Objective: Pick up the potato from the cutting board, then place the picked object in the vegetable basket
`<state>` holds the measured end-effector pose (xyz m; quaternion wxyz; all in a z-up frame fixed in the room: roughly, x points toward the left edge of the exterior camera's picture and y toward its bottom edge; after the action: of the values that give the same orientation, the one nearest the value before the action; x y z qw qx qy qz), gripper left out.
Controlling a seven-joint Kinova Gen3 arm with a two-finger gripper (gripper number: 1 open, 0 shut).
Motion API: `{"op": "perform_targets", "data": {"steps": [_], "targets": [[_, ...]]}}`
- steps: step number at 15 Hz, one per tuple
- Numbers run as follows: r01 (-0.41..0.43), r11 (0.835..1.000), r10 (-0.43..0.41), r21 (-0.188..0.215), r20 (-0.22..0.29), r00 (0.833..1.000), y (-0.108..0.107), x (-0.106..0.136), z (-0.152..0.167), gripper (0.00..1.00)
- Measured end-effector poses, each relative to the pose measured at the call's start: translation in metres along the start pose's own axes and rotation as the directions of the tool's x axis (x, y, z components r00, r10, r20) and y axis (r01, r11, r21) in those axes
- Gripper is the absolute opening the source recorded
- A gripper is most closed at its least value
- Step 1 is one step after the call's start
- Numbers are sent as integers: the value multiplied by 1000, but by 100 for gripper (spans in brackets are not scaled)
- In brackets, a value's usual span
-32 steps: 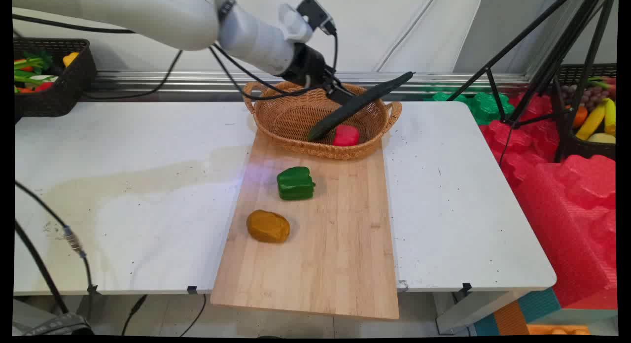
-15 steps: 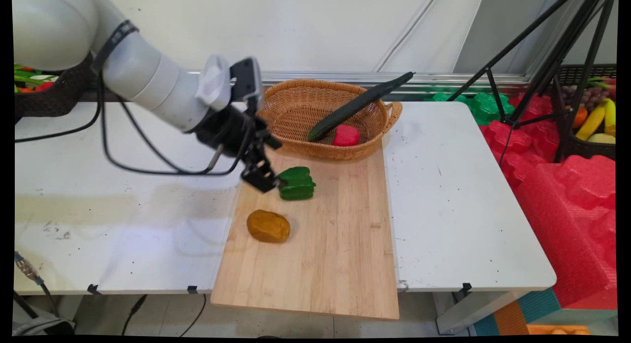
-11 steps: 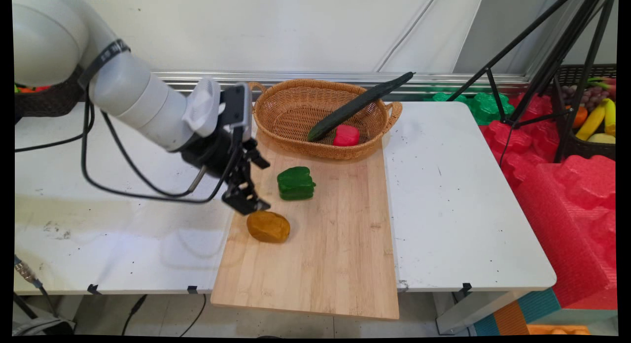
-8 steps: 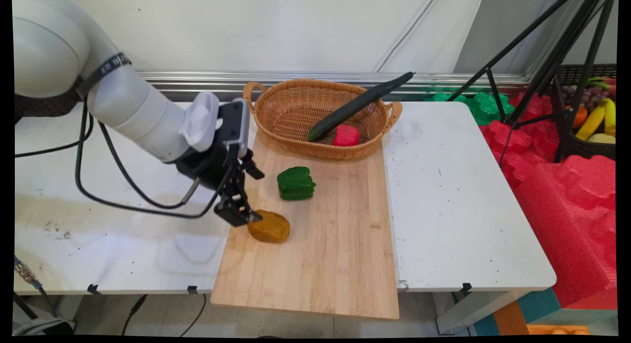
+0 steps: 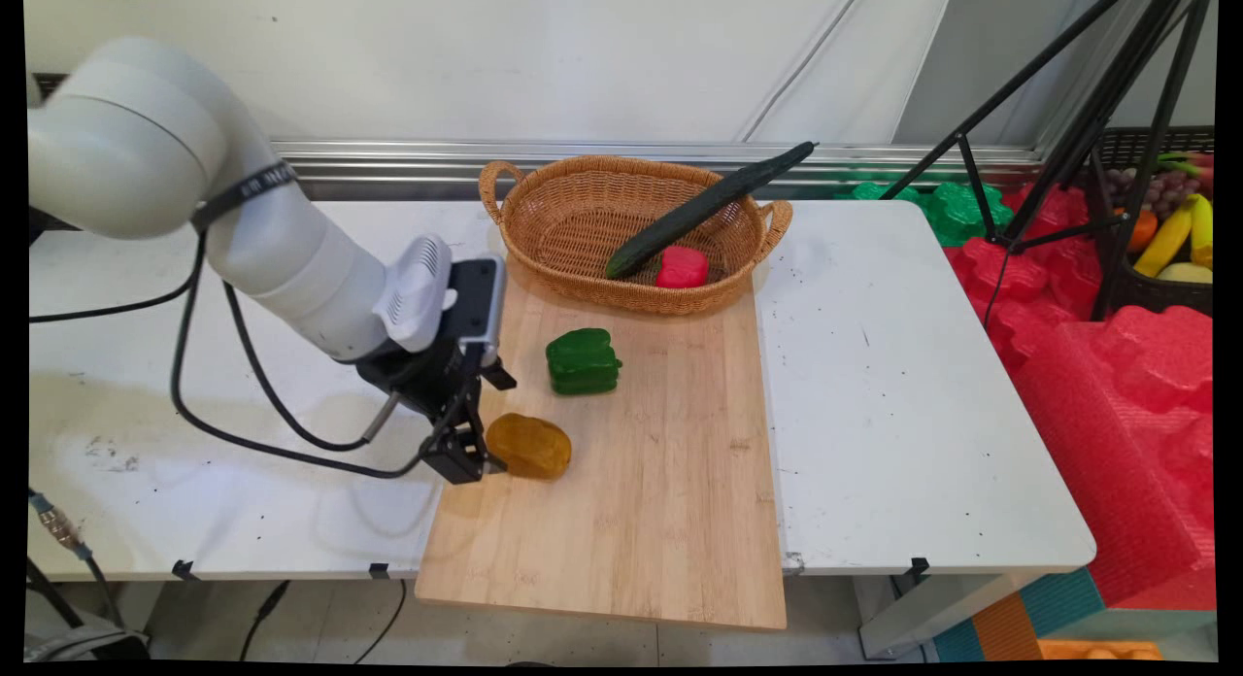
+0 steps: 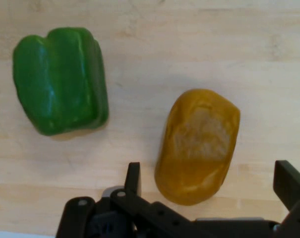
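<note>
Gripper (image 5: pixel 473 455) (image 6: pixel 209 191): down low at the left edge of the wooden board (image 5: pixel 641 521) (image 6: pixel 189 44), right next to the yellow-brown pepper (image 5: pixel 529 446) (image 6: pixel 198 145).
Jaws: wide apart, one finger (image 6: pixel 133 179) on each side of the yellow-brown pepper in the hand view, not clamped on it. Can't tell from either view whether a finger actually touches it.
Yellow-brown pepper: lying on its side near the board's left edge, roughly halfway between the near and far ends.
Green pepper (image 5: pixel 583 361) (image 6: pixel 60 79): also on the board, toward the far end, close to the yellow-brown one but with a clear gap between them. Out of the way of the fingers.
Basket (image 5: pixel 544 195): wicker, two handles, sitting at the board's far end, by the far edge of the white surface (image 5: pixel 903 385).
Inside basket: small red pepper (image 5: pixel 681 266) at the bottom, plus a long dark cucumber (image 5: pixel 704 210) leaning across with its tip sticking out over the far right rim.
Cables (image 5: pixel 252 385): black, looping down from the arm over the left part of the surface, clear of the board.
Off to the right: black tripod legs (image 5: pixel 1058 122), red foam (image 5: pixel 1117 385), a dark crate of fruit (image 5: pixel 1160 239).
Since two seconds back: was up over the basket by the cucumber, then swung past the green pepper and dropped to the yellow-brown one. Half a second ago sat a touch higher and further back. Nothing on the board or in the basket shifted.
</note>
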<state>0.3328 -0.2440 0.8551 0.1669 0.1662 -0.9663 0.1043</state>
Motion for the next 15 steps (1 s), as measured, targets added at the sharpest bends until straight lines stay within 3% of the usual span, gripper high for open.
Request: {"op": "perform_targets", "data": {"steps": [9,10,15], "targets": [[-39,999,39,-16,31,999,0,21,40,100],[-44,999,44,-17,35,998,-1,22,43,0],[-73,997,74,-19,44,996,1,22,50,0]]}}
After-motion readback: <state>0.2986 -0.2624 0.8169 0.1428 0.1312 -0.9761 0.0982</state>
